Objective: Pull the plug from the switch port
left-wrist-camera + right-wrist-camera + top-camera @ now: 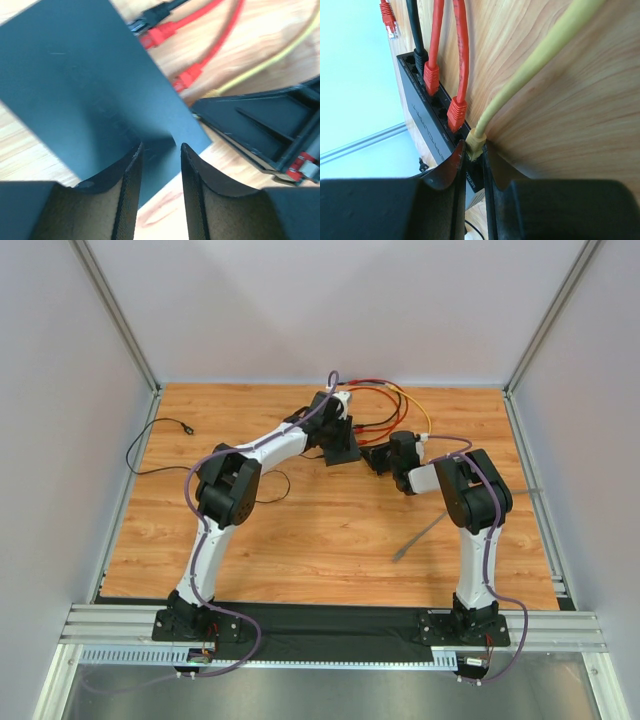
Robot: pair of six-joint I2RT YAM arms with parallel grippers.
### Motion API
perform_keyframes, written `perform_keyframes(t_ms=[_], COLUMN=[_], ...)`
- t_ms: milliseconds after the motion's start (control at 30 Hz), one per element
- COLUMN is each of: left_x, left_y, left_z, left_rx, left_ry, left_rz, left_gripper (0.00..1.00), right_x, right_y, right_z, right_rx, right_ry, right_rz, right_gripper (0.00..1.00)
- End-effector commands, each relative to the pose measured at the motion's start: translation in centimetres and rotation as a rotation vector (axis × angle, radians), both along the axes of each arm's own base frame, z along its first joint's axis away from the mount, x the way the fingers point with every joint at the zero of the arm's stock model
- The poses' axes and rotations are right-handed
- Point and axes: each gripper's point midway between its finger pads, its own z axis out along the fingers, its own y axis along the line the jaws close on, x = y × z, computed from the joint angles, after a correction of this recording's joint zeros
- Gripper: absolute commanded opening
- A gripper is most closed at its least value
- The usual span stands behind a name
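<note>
The switch [427,125] is a flat black box with a row of sockets; it also shows in the top view [341,449] and fills the left wrist view [85,85]. A black plug [420,57], two red plugs [431,77] and a yellow plug [476,141] sit at its sockets. My right gripper [474,150] is shut on the yellow plug, right at the socket. My left gripper [161,155] is open, its fingers [131,185] over the switch's near corner; I cannot tell whether they touch it.
Red cables and a yellow cable [420,412] loop to the right of the switch. A loose red plug [387,17] lies apart. A black cord [160,445] trails at the left. A grey cable [420,537] lies at the right. Enclosure walls stand on three sides.
</note>
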Motion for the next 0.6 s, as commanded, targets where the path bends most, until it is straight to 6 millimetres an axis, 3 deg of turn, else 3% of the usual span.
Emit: perform_keyframes(t_ms=[0, 167, 567], left_x=[1.2, 1.6, 2.9], left_y=[2.2, 2.0, 0.3], left_z=[-0.1, -0.1, 0.2], left_rx=[0.122, 0.244, 0.273], left_ry=[-0.028, -0.058, -0.106], left_rz=[0.051, 0.071, 0.078], left_gripper=[0.45, 0.53, 0.65], right_x=[-3.1, -3.3, -3.4], right_y=[-0.7, -0.3, -0.3], right_z=[-4.4, -4.6, -4.2], right_rx=[-0.108, -0.11, -0.144], right_ry=[0.154, 0.158, 0.142], right_rz=[0.027, 0.034, 0.028], right_gripper=[0.0, 0.0, 0.0])
